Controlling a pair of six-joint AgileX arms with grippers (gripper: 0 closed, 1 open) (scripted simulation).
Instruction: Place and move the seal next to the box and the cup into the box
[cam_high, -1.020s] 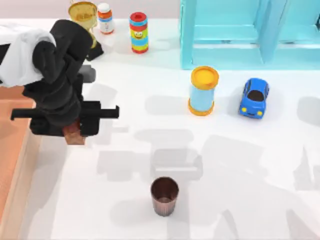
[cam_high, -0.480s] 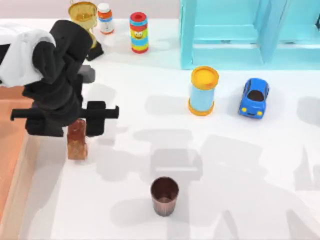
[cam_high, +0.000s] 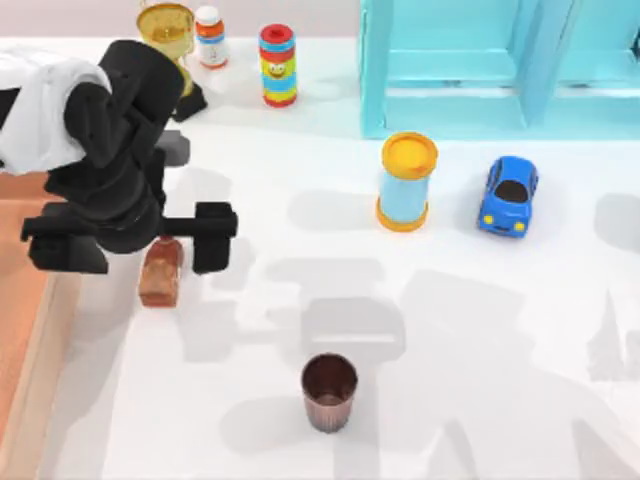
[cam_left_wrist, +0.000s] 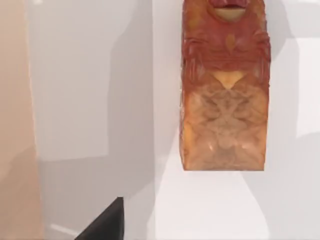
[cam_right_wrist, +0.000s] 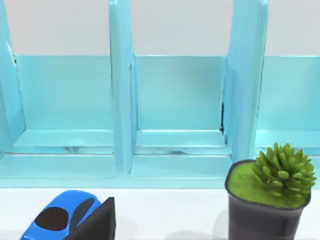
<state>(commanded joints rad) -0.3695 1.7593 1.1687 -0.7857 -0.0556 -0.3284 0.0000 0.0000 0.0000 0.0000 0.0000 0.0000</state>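
Standing upright on the tabletop near its left edge, seal (cam_high: 160, 274) just beside box (cam_high: 28, 330), apart from the rim, so seemingly set down where the task wants it. Hovering right over it, left gripper (cam_high: 127, 243), jaws spread wide with black fingers (cam_high: 213, 236) out to either side and nothing between them; by the look of it, let go to leave the seal free. Seen from the left wrist as a carved reddish block (cam_left_wrist: 225, 85) clear of any finger, pale box rim at the side. Waiting toward the front edge, near the middle, cup (cam_high: 329, 392), upright, well apart from the box and not yet moved; probably the next thing to fetch. Pointing at the turquoise shelf (cam_right_wrist: 150, 110) along the far edge, right wrist camera, with a potted plant (cam_right_wrist: 267, 190) and blue car (cam_high: 508, 194) near; jaw state there: cannot tell. Counting: one seal, one cup, one box, one car, one plant, one yellow-lidded cylinder (cam_high: 408, 180), one shelf.
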